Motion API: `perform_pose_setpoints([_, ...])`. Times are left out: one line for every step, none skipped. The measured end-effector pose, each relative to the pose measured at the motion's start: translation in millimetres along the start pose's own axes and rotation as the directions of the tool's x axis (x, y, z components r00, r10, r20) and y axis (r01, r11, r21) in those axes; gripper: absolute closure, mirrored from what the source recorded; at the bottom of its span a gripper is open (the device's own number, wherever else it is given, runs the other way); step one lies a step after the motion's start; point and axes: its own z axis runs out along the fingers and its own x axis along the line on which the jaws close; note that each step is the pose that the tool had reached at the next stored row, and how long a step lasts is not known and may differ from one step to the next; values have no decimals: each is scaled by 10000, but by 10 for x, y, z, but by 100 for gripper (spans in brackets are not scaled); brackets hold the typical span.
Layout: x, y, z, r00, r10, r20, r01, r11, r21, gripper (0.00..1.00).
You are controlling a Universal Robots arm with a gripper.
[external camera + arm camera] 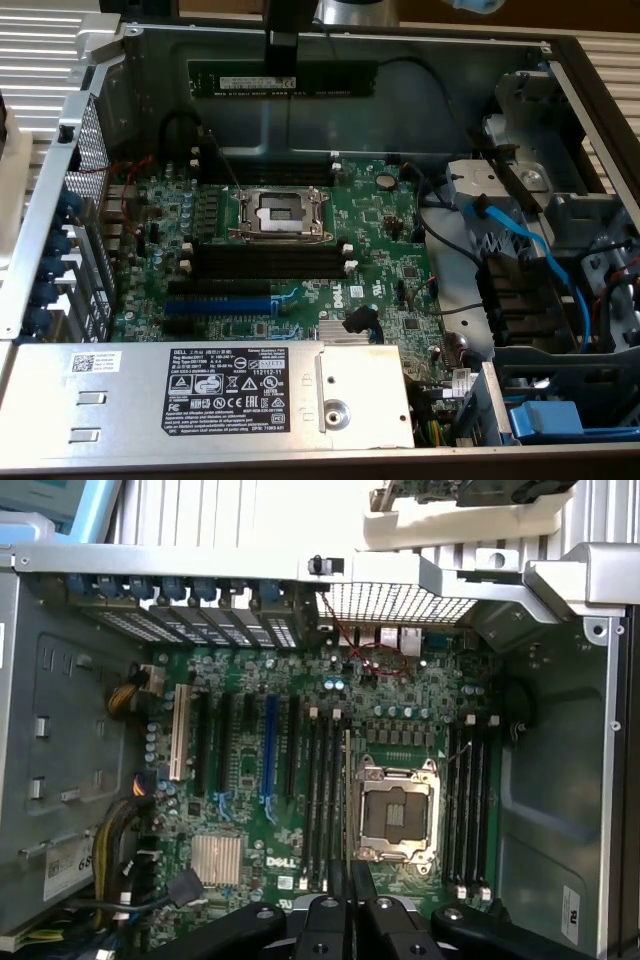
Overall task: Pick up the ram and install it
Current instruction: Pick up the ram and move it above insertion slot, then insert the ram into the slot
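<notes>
Nearest the exterior camera sits the power supply (pixel 240 395) with its black label, along the near edge of the open case (pixel 450 100). Beyond it lies the green motherboard (pixel 385 250), with the empty processor socket (pixel 278 213) at its middle and the blue expansion slot (pixel 218 303) towards the exterior view's left.

At the far side, the gripper (pixel 283 58) hangs over the case with its jaws narrow, clamped on the ram (pixel 285 80). The stick is held by its upper edge and lies level, running from the exterior view's left to its right, clear above the board and touching nothing else. From the wrist camera the gripper (pixel 349 878) looks straight down, and the ram (pixel 347 800) shows edge-on as a thin line beside the processor socket (pixel 398 815), close to the black memory slots (pixel 322 790).

The pick-up looks finished, so the step in hand is carrying the ram to a slot. Seating it would call for lining the stick squarely over one empty memory slot (pixel 270 262), parallel to it, with the white end clips (pixel 348 266) open, then a straight, even press down.
</notes>
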Motion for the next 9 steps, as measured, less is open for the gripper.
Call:
perform_pose_setpoints([0,0,0,10000,1,0,-1,10000,0,88])
perform_pose_setpoints([0,0,0,10000,0,0,0,10000,0,88])
perform_pose_setpoints([0,0,0,10000,0,0,0,10000,-1,88])
perform_pose_setpoints([0,0,0,10000,0,0,0,10000,-1,88])
perform_pose_setpoints([1,0,0,10000,0,-1,0,10000,0,88])
perform_pose_setpoints([0,0,0,10000,-1,0,1,10000,0,88])
perform_pose_setpoints([0,0,0,10000,0,0,0,10000,0,88])
perform_pose_setpoints([0,0,0,10000,0,0,0,10000,0,88])
perform_pose_setpoints([0,0,0,10000,0,0,0,10000,0,88])
